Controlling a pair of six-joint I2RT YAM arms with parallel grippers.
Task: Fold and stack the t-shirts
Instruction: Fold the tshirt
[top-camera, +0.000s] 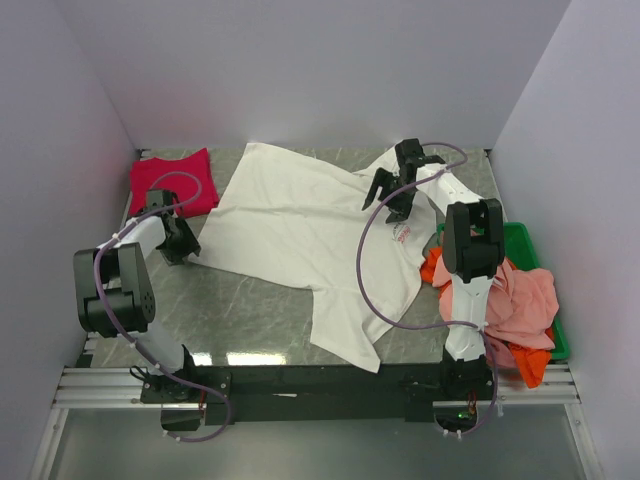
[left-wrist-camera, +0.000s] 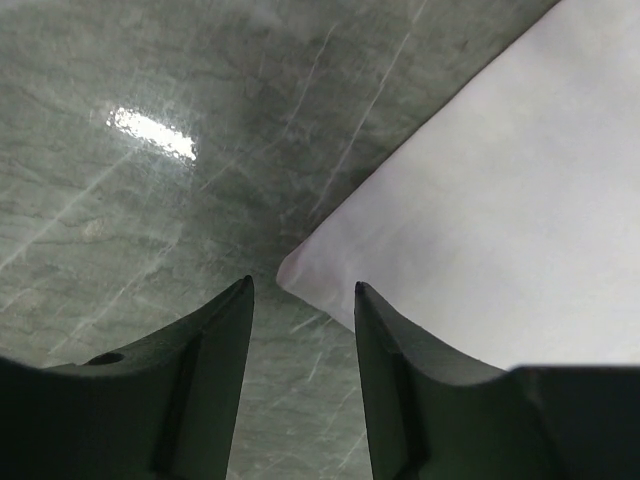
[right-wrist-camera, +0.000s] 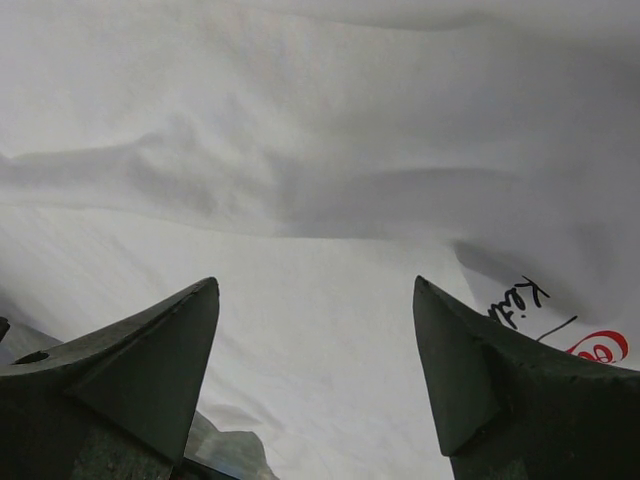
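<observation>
A large white cotton t-shirt with a small red logo print lies spread, front up and rumpled, across the middle of the grey-green marbled table, one sleeve reaching the far edge and the other trailing toward the near rail. The left gripper sits low at the shirt's left edge; in its wrist view its jaws stand partly apart, and one pointed corner of the white cloth lies flat on the table between the two fingertips, not pinched by them. The right gripper hangs over the shirt's right shoulder area, jaws spread wide and holding nothing, with creased white fabric under it and the red logo just beside its right finger. A folded crimson t-shirt lies at the far left corner, apart from both grippers. A salmon-pink t-shirt and an orange t-shirt are heaped in the green plastic bin at the right.
</observation>
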